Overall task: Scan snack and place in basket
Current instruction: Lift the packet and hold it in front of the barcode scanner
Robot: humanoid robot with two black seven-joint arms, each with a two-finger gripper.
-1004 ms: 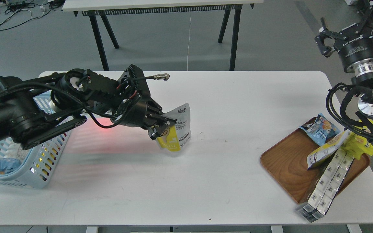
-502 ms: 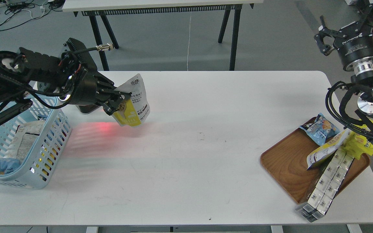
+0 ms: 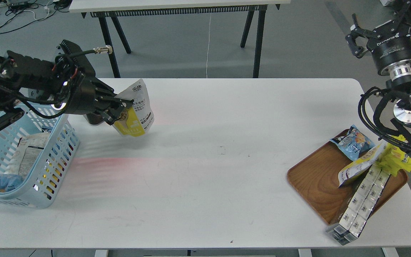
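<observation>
The snack [image 3: 137,114], a small pouch with a white printed back and a yellow lower part, hangs tilted in my left gripper [image 3: 122,110], which is shut on its left edge and holds it above the table's back left. The light blue basket [image 3: 54,162] with slotted sides stands at the table's left edge, just left of and below the pouch, with a few packets inside. My left arm reaches over the basket's far rim. My right gripper [image 3: 378,25] is raised high at the far right, open and empty, well apart from the table.
A brown wooden tray [image 3: 312,178] at the right front holds a blue packet [image 3: 351,142], a bright yellow packet [image 3: 398,159], another yellow-white pouch [image 3: 359,167] and a strip of small boxes [image 3: 359,203] hanging over its edge. A faint red glow [image 3: 112,162] lies on the table by the basket.
My left gripper has carried the pouch left and up from the table's middle towards the basket. The red glow on the table has faded. The right arm has barely moved.
</observation>
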